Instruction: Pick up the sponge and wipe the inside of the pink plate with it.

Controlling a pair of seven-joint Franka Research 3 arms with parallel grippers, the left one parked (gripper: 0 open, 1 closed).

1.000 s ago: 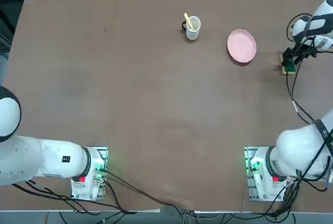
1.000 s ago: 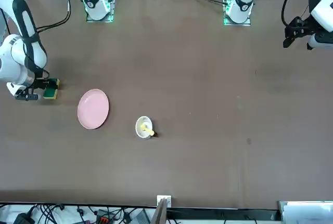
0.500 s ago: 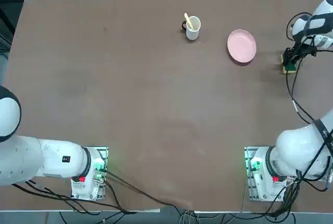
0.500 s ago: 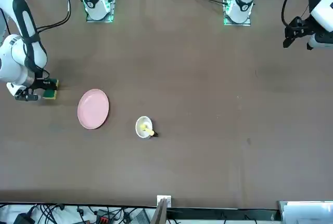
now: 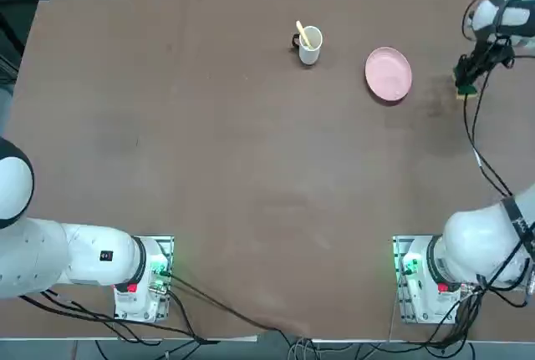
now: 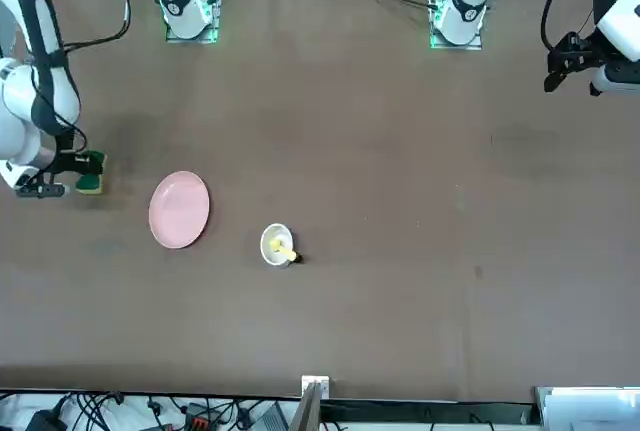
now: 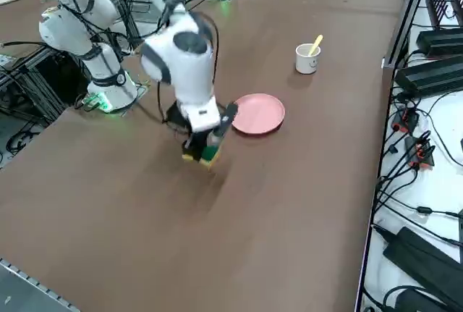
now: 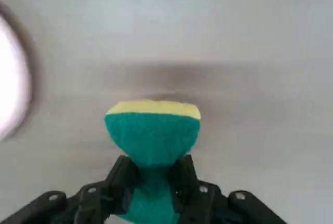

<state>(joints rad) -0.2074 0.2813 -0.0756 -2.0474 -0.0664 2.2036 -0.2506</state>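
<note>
While my right claw (image 5: 466, 84) hung near the table's edge in the top view, it sat at about 3 o'clock from the pink plate (image 5: 388, 74), near it but apart. A sliver of the sponge (image 5: 466, 90) showed green under the claw. The white mug (image 5: 309, 45), a yellow utensil standing in it, stood well off at 9 o'clock from the plate.

Front view: the sponge (image 6: 90, 173) was at 9 o'clock from the plate (image 6: 179, 209), the claw (image 6: 82, 167) at it. Bare table lay between sponge and plate; the mug (image 6: 277, 244) stood on the plate's other side, so nothing blocked the path, in my judgement.

Right side view: the sponge (image 7: 205, 154) hung under the claw (image 7: 203, 145), well clear of the table, yellow foam and green pad both visible. The plate (image 7: 256, 114) lay just beyond, empty.

Right wrist view: my fingers (image 8: 123, 178) were clamped tight on the sponge (image 8: 152, 133), pinching its middle narrow so the free end bulged. Green pad faced the camera, yellow layer beyond. I judged the squeeze firm enough to carry and press; the free end left foam for wiping.
</note>
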